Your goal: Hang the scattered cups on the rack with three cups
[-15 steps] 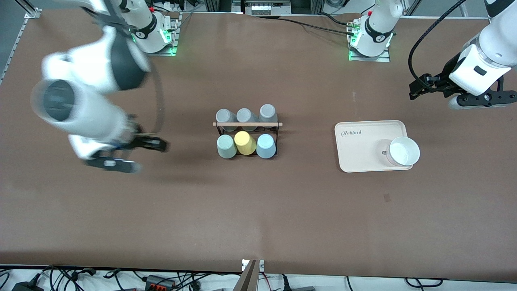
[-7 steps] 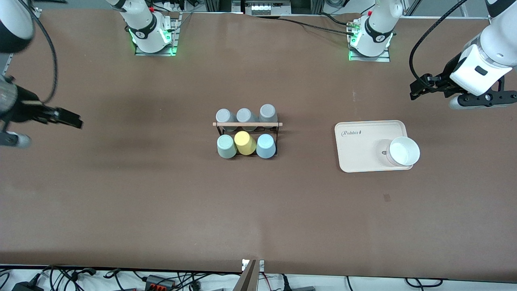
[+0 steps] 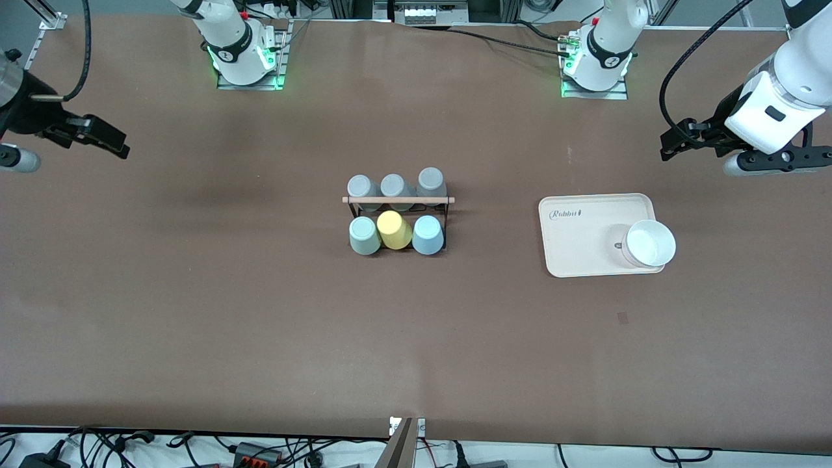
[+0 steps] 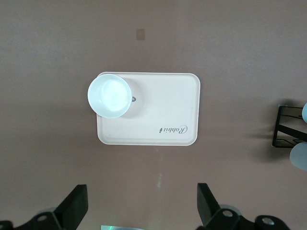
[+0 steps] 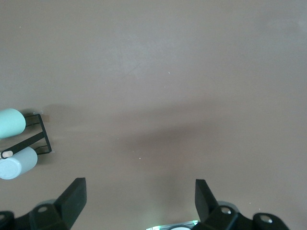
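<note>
The task looks done: the pale mint-green tumbler point(image 3: 364, 235) and light blue tumbler point(image 3: 428, 234) sit on the black wire rack point(image 3: 398, 201), well apart from the empty, spread-fingered left gripper point(image 4: 141, 203) and right gripper point(image 5: 139, 201).

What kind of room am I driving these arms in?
Most likely a robotics lab bench: two arm bases bolted to a brown-covered table, loose cables along its edge, and staged props, a cup rack and a cream tray.
</note>
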Controlling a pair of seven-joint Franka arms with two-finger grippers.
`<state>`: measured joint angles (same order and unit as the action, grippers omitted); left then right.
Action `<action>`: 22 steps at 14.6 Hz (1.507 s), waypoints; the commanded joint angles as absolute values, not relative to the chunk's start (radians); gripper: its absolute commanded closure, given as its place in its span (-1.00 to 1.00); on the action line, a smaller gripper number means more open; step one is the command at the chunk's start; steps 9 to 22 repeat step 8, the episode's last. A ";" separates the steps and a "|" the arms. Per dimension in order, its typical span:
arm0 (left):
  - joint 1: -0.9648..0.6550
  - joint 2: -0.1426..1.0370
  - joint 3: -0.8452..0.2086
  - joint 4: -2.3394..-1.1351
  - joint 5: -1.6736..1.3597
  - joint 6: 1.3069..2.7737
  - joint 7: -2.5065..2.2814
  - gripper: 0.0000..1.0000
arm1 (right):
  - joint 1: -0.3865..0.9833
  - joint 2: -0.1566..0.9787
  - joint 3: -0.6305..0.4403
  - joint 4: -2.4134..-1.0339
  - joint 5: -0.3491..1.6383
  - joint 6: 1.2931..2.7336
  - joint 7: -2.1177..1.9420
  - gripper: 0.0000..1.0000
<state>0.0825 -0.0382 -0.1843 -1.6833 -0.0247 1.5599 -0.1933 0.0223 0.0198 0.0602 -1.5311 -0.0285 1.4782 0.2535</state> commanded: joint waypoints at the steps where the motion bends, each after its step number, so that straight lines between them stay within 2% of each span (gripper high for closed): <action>1: 0.094 -0.041 -0.187 -1.669 -0.029 1.542 -0.170 -1.00 | 0.025 0.044 0.060 -1.493 -0.026 1.470 0.159 -1.00; 22: 0.094 -0.041 -0.187 -1.669 -0.028 1.542 -0.169 -1.00 | 0.017 0.054 0.051 -1.479 -0.005 1.463 0.137 -1.00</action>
